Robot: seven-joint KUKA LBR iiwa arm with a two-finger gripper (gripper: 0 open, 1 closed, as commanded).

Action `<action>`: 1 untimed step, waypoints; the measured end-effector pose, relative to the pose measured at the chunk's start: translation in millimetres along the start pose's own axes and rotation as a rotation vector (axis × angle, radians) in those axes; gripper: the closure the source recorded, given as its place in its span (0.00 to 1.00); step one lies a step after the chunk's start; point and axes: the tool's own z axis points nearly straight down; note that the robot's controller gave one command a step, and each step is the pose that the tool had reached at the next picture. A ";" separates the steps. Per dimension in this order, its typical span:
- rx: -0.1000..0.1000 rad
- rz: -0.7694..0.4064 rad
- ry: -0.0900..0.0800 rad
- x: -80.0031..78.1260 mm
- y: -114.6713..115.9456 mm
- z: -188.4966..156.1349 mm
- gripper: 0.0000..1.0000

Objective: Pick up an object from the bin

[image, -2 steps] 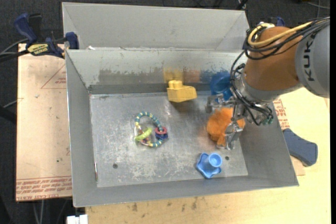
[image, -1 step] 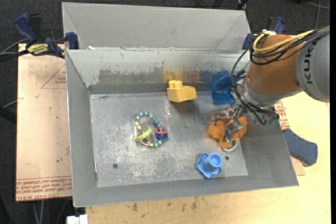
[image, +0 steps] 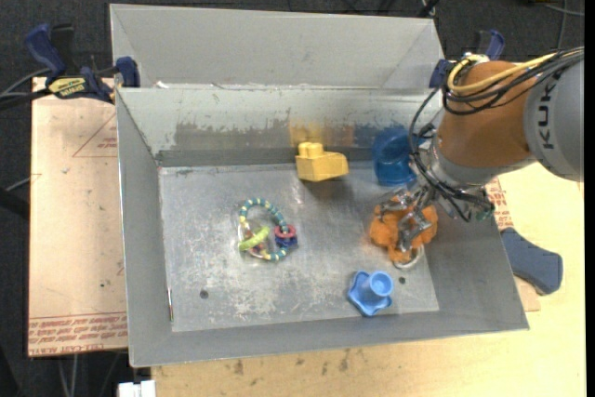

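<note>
My gripper (image: 406, 232) is low at the right side of the bin floor, its fingers down on an orange lumpy toy (image: 385, 229). The fingers sit round the toy's right part. A small blue cup-like piece (image: 372, 291) lies just in front of it, near the bin's front wall. A blue cup (image: 393, 158) stands behind the gripper against the back wall.
A yellow block (image: 320, 162) lies at the back wall's middle. A ring of pale beads with coloured bits (image: 265, 232) rests on the floor's centre-left. The arm with its orange cover and cables hangs over the bin's right wall.
</note>
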 end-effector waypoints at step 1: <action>0.003 -0.035 -0.001 1.0 15.7 -108.7 1.00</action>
